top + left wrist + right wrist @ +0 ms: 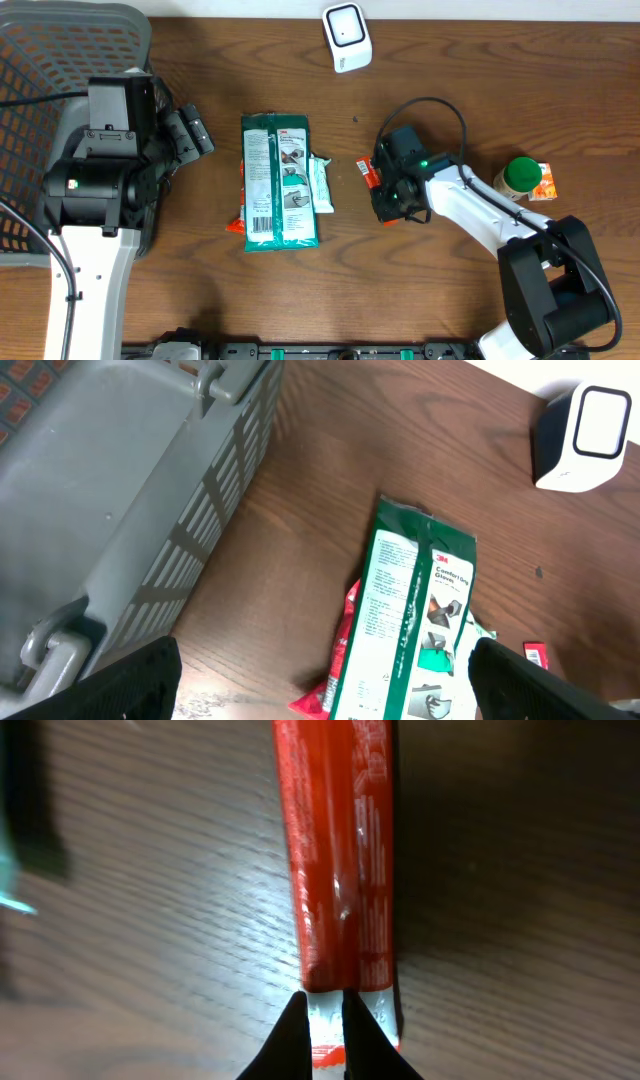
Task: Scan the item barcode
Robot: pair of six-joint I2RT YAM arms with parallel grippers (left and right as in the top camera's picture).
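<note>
— Red packet [340,850]: where is it?
— Pinched by the right gripper [325,1015], right of the green pack [410,620] marked "3M". The left gripper [325,675] is spread wide beside the basket [120,490].

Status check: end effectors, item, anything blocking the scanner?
Right end effector shut on end of red packet, packet on table. Left end effector open, empty, beside basket. Nothing between packet and white scanner.

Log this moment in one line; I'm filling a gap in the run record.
right gripper: shut on red packet end | left gripper: open, holds nothing | scanner: apart from packet | scan: not done
</note>
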